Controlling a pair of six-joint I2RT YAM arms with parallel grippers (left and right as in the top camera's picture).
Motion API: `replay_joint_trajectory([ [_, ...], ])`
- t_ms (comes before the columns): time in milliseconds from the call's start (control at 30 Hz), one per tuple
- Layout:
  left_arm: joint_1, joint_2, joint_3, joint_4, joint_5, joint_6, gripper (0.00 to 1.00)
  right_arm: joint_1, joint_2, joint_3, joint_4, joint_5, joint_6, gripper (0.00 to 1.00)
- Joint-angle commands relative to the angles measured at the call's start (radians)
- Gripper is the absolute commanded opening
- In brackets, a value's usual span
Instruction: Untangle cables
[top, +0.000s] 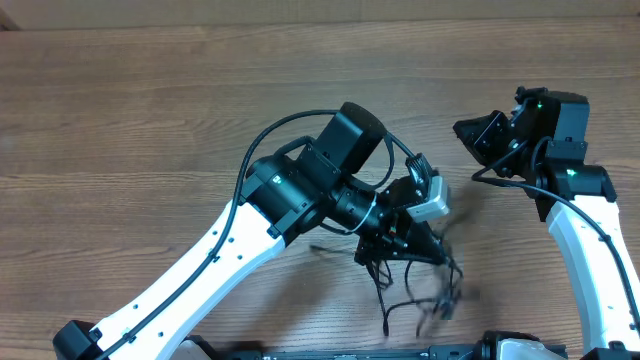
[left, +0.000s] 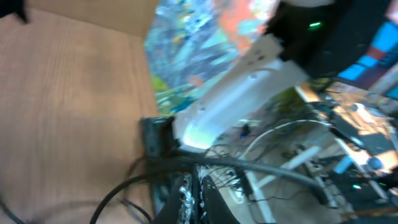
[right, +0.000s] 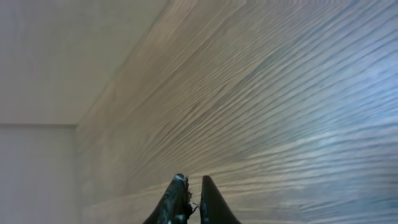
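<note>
The cables (top: 415, 295) are thin black cords hanging in a loose, blurred tangle under my left gripper (top: 432, 252), low in the middle of the overhead view. That gripper is shut, and the strands seem to run out from its tips. In the left wrist view its fingers (left: 198, 180) are pressed together and a black cord (left: 118, 190) arcs across in front of them. My right gripper (top: 475, 135) hovers at the upper right, well apart from the tangle. Its fingers (right: 189, 182) are all but together over bare wood, with nothing between them.
The wooden table (top: 150, 110) fills the overhead view. My left arm (top: 230, 250) crosses it from the bottom left. A white arm link (left: 242, 87) and colourful clutter beyond the table show in the left wrist view. A black frame (top: 350, 352) runs along the front edge.
</note>
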Motion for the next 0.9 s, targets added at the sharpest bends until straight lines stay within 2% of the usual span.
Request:
replay_joint_trajectory([
  [0, -0.006, -0.018, 0.021, 0.007, 0.14, 0.025, 0.04, -0.003, -0.002, 0.008, -0.009, 0.078, -0.048, 0.06],
  [267, 0.0, -0.018, 0.021, 0.007, 0.132, 0.026, 0.04, -0.003, -0.002, 0.008, -0.036, 0.087, -0.06, 0.04],
  [367, 0.013, -0.018, 0.021, 0.006, 0.074, 0.026, 0.04, -0.003, -0.002, 0.008, -0.076, 0.071, -0.067, 0.28],
  [433, 0.027, -0.018, 0.021, 0.006, -0.001, 0.025, 0.04, -0.003, -0.002, 0.008, -0.106, 0.018, -0.116, 0.5],
  [533, 0.048, -0.018, 0.021, 0.007, -0.138, 0.002, 0.04, -0.003, -0.002, 0.008, -0.14, -0.089, -0.206, 0.67],
  [600, 0.065, -0.018, 0.021, 0.007, -0.227, -0.051, 0.04, -0.003, -0.002, 0.008, -0.157, -0.165, -0.268, 0.74],
  [667, 0.084, -0.018, 0.021, 0.006, -0.306, -0.11, 0.04, -0.003, -0.002, 0.008, -0.166, -0.228, -0.294, 0.77],
  [733, 0.107, -0.018, 0.021, 0.005, -0.4, -0.187, 0.04, -0.003, -0.002, 0.008, -0.173, -0.299, -0.303, 0.78],
  [867, 0.153, -0.017, 0.021, 0.007, -0.488, -0.286, 0.04, -0.002, -0.002, 0.008, -0.172, -0.446, -0.306, 0.78],
])
